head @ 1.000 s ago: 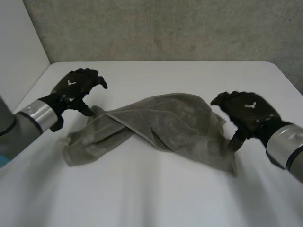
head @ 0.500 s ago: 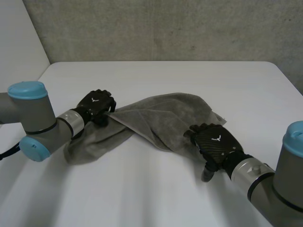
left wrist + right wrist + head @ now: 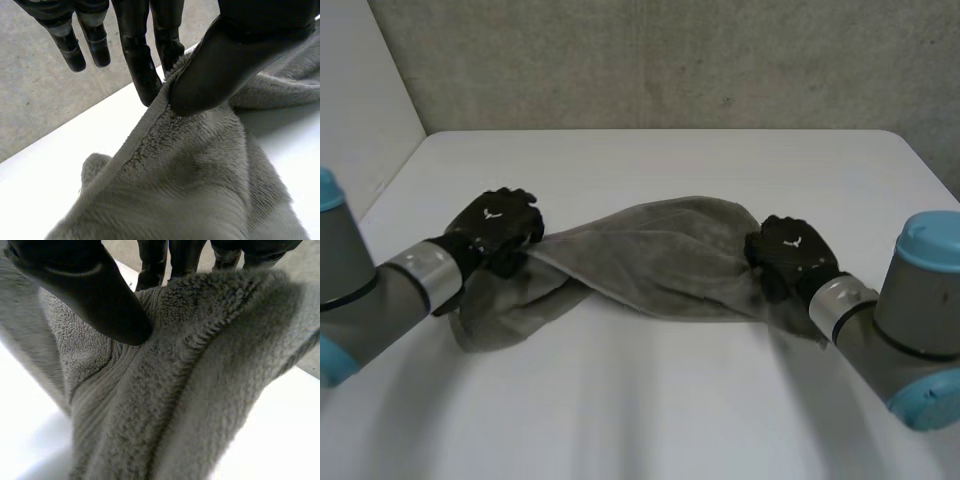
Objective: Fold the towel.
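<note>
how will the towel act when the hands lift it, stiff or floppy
Likely floppy: the towel lies in soft rumpled folds and droops between the left hand and right hand. Probably light yet bulky, given its thick pile. Slipping seems unlikely, since the fuzzy weave bunches where each hand pinches it.

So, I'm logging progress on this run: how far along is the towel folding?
Done: no neat fold yet; the crumpled grey terry towel lies bunched on the white table. In hand: the left robot hand pinches its hemmed edge at one end; the right robot hand grips the opposite end. Left: spreading it flat, then folding.
</note>
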Controlling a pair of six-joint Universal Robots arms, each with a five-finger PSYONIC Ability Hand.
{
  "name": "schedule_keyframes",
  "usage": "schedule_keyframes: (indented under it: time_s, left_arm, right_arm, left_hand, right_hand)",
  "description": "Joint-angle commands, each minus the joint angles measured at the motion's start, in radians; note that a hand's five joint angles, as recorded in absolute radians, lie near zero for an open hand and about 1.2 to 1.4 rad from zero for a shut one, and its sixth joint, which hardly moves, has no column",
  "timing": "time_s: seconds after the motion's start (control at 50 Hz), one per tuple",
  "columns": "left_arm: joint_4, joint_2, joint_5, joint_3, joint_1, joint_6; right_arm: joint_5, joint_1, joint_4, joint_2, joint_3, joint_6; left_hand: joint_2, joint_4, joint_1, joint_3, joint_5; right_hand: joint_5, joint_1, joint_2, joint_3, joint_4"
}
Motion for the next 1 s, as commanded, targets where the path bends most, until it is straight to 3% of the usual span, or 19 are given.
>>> schedule_keyframes:
  time_s: [0.02,0.2,0.22,0.24,0.26,0.28,0.3,0.42,0.5,0.62,0.78,1.0]
  left_arm:
    - [0.0,0.134,0.001,-0.145,0.032,-0.002]
    - [0.006,0.236,0.018,-0.25,0.034,-0.002]
    - [0.006,0.24,0.033,-0.265,0.03,-0.003]
    - [0.006,0.24,0.033,-0.265,0.029,-0.003]
    - [0.006,0.24,0.043,-0.273,0.025,-0.003]
    - [0.006,0.237,0.047,-0.277,0.022,-0.003]
    - [0.006,0.237,0.047,-0.278,0.022,-0.003]
    - [0.009,0.228,0.047,-0.262,0.016,-0.005]
    - [0.008,0.225,0.046,-0.229,0.013,-0.015]
    - [-0.003,0.199,0.044,-0.161,-0.01,-0.032]
    - [-0.025,0.176,0.035,-0.081,-0.044,-0.127]
    - [-0.081,0.174,0.03,0.018,-0.05,-0.285]
  right_arm:
    - [-0.044,-0.037,0.04,0.043,-0.091,0.001]
    - [0.007,-0.1,0.054,0.158,-0.264,0.003]
    - [0.033,-0.102,0.068,0.198,-0.298,0.001]
    - [0.033,-0.102,0.068,0.198,-0.298,0.001]
    - [0.047,-0.102,0.084,0.212,-0.307,-0.002]
    - [0.047,-0.102,0.085,0.212,-0.307,-0.002]
    - [0.056,-0.103,0.112,0.212,-0.303,-0.008]
    - [0.041,-0.111,0.147,0.123,-0.215,-0.016]
    - [0.039,-0.102,0.115,-0.051,-0.073,-0.019]
    - [0.025,-0.084,0.106,-0.193,0.045,-0.019]
    - [-0.01,0.031,0.117,-0.202,0.128,-0.023]
    - [-0.021,0.058,0.114,-0.188,0.176,-0.02]
  left_hand:
    - [0.077,-0.059,0.121,-0.051,0.079]
    - [0.077,-0.059,0.121,-0.051,0.079]
    - [0.077,-0.059,0.121,-0.051,0.079]
    - [0.077,-0.059,0.121,-0.051,0.079]
    - [0.077,-0.059,0.121,-0.051,0.079]
    - [0.077,-0.059,0.121,-0.051,0.079]
    - [0.077,-0.059,0.121,-0.051,0.079]
    - [0.077,-0.059,0.121,-0.051,0.079]
    - [0.077,-0.059,0.121,-0.051,0.079]
    - [0.077,-0.059,0.121,-0.051,0.079]
    - [0.077,-0.059,0.121,-0.051,0.079]
    - [0.077,-0.059,0.121,-0.051,0.079]
  right_hand:
    - [0.07,0.086,0.101,-0.043,-0.076]
    - [0.07,0.086,0.101,-0.043,-0.076]
    - [-0.077,-0.061,-0.047,-0.043,-0.076]
    - [-0.078,-0.062,-0.048,-0.043,-0.076]
    - [-0.686,-0.67,-0.656,-0.043,-0.076]
    - [-0.692,-0.676,-0.662,-0.043,-0.076]
    - [-1.151,-1.136,-1.121,-0.043,-0.076]
    - [-1.151,-1.136,-1.121,-0.043,-0.076]
    - [-1.151,-1.136,-1.121,-0.043,-0.076]
    - [-1.151,-1.136,-1.121,-0.043,-0.076]
    - [-1.151,-1.136,-1.121,-0.043,-0.076]
    - [-1.129,-1.114,-1.099,-0.043,-0.076]
